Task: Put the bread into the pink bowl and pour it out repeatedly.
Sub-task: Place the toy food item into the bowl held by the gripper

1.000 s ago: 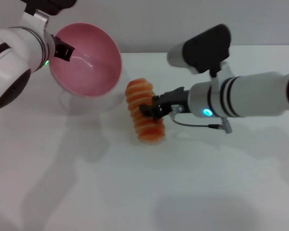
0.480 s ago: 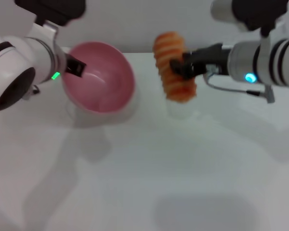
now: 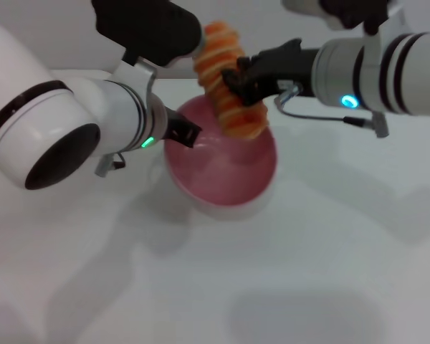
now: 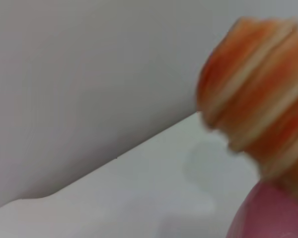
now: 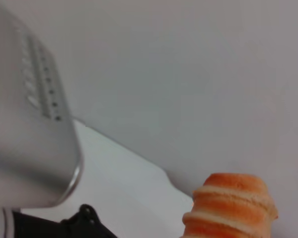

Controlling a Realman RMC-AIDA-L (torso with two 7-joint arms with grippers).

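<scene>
Pink bowl (image 3: 222, 172) in left claw (image 3: 180, 133), right claw (image 3: 238, 80) seemingly gripping bread (image 3: 229, 79)

Bread (image 3: 229, 82) lifted, now over bowl (image 3: 226, 179).

No text, label, brand, number or sign can be read anywhere.

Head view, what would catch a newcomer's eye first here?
The orange ridged bread, held in the air by the right hand near the middle top, its lower end dipping over the far rim of the pink bowl. The bowl is in the air near the centre, above the white table, gripped at its left rim by the left hand.
</scene>
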